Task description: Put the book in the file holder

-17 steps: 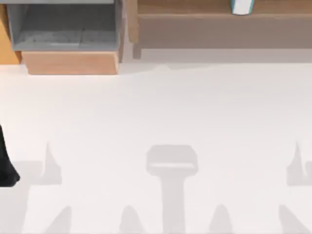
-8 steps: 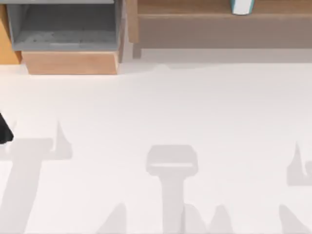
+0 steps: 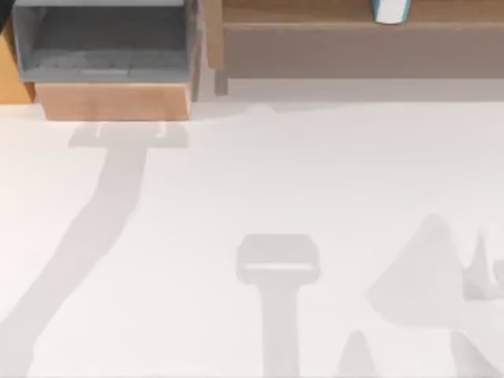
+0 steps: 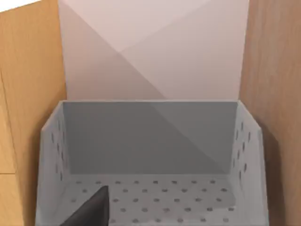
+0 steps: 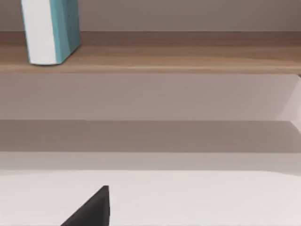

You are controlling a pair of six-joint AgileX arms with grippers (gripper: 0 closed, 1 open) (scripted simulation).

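Nothing lies on the white table (image 3: pixel 260 181) itself. At its far edge stands the long brown shelf (image 3: pixel 354 39) on the right, w/ the file holder (image 3: pixel 106 47) to its left, tan front panel (image 3: pixel 114 101) facing me. An orange-wood side panel (image 3: pixel 12 79) flanks the holder on its outer left.

The book (image 3: pixel 390 10) stands upright on the shelf, long axis vertical. From my right wrist cam the book (image 5: pixel 51 30) is ahead and above the right gripper, well apart from it, white page edges and teal cover both turned toward the cam. Open air, the table's far strip and the shelf's front edge lie between gripper and book. The shelf board (image 5: pixel 188 59) runs straight across in front of the right arm.

From my left wrist cam, the left gripper sits right at the file holder (image 4: pixel 150 141), looking down into it: grey perforated floor below, grey back wall ahead, wood panels (image 4: pixel 28 94) either side. The compartment is unoccupied.

One dark finger (image 4: pixel 91 212) of the left gripper shows over the holder floor, and one dark finger (image 5: pixel 91 209) of the right gripper over the table. Can't tell for either whether the fingers are apart or together. Neither is seen touching or holding anything.
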